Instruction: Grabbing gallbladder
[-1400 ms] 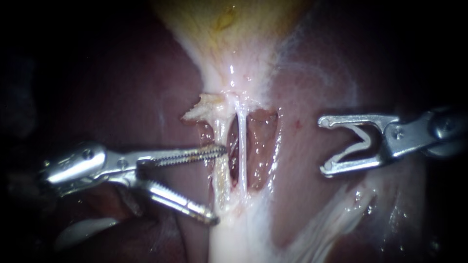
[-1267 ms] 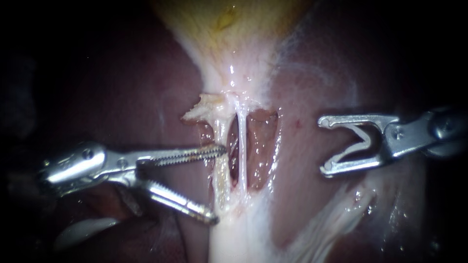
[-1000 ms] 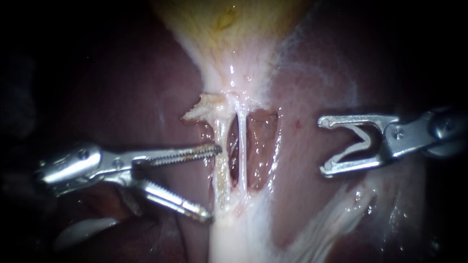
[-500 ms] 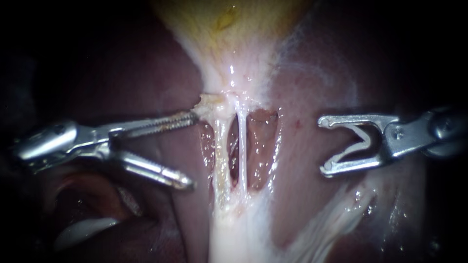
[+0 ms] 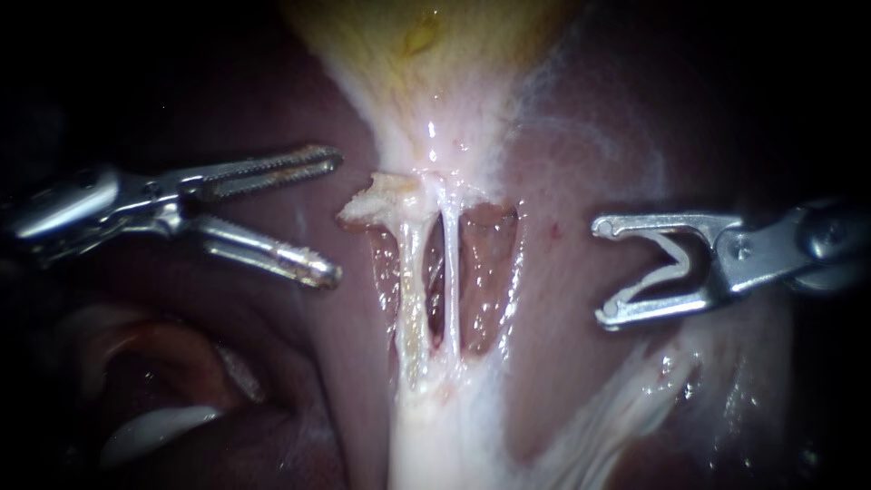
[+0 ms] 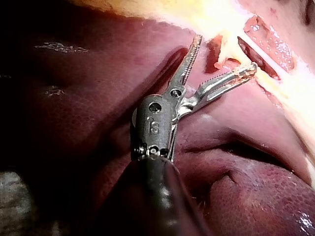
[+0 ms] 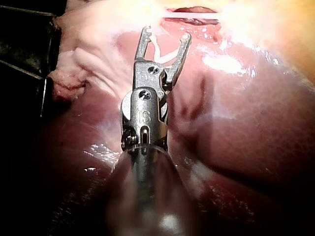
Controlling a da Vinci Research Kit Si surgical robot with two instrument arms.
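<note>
The gallbladder [image 5: 426, 54] lies above the left instrument [image 5: 334, 216], whose jaws gape empty; the right instrument [image 5: 601, 270], also below it, has its jaws parted too.

Both are silver steel with round pivot screws: the left instrument [image 5: 334, 216] has long toothed jaws on a dark shaft, the right instrument [image 5: 601, 270] short hook-tipped ones.

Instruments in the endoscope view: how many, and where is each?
2. The left instrument, jaws open, over the liver left of the tubes; the right instrument, jaws open, right of them.
</note>
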